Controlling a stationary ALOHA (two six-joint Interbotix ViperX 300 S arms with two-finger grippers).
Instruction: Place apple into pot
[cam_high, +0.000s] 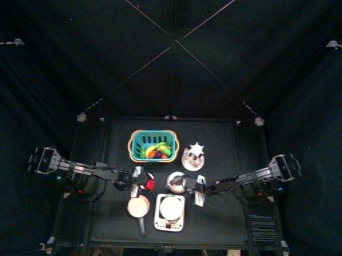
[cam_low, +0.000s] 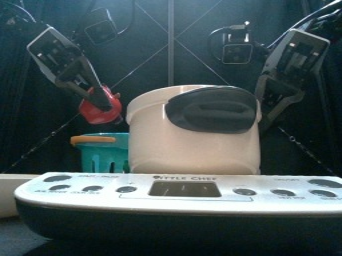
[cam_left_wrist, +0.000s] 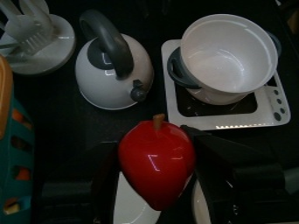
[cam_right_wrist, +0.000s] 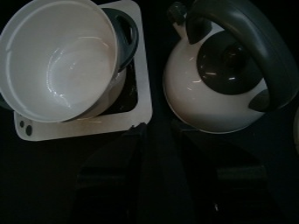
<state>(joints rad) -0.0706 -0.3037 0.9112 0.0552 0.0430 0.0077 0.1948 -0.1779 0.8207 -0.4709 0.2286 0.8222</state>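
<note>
My left gripper (cam_left_wrist: 158, 188) is shut on a red apple (cam_left_wrist: 156, 160) with a brown stem and holds it above the table. In the top view the apple (cam_high: 148, 184) hangs left of the kettle, and in the front view (cam_low: 99, 103) it hangs left of the pot. The white pot (cam_left_wrist: 226, 51) stands open on a white toy stove (cam_left_wrist: 229, 108); it also shows in the top view (cam_high: 168, 210) and the front view (cam_low: 187, 130). My right gripper (cam_right_wrist: 142, 149) hovers empty between pot (cam_right_wrist: 65, 57) and kettle, jaws slightly apart.
A white kettle (cam_left_wrist: 111, 68) with a dark handle stands beside the stove, also in the right wrist view (cam_right_wrist: 228, 74). A teal basket (cam_high: 154, 148) of toy food sits at the back. A white rack (cam_high: 195, 155) is beside it. A small pan (cam_high: 136, 207) lies left of the stove.
</note>
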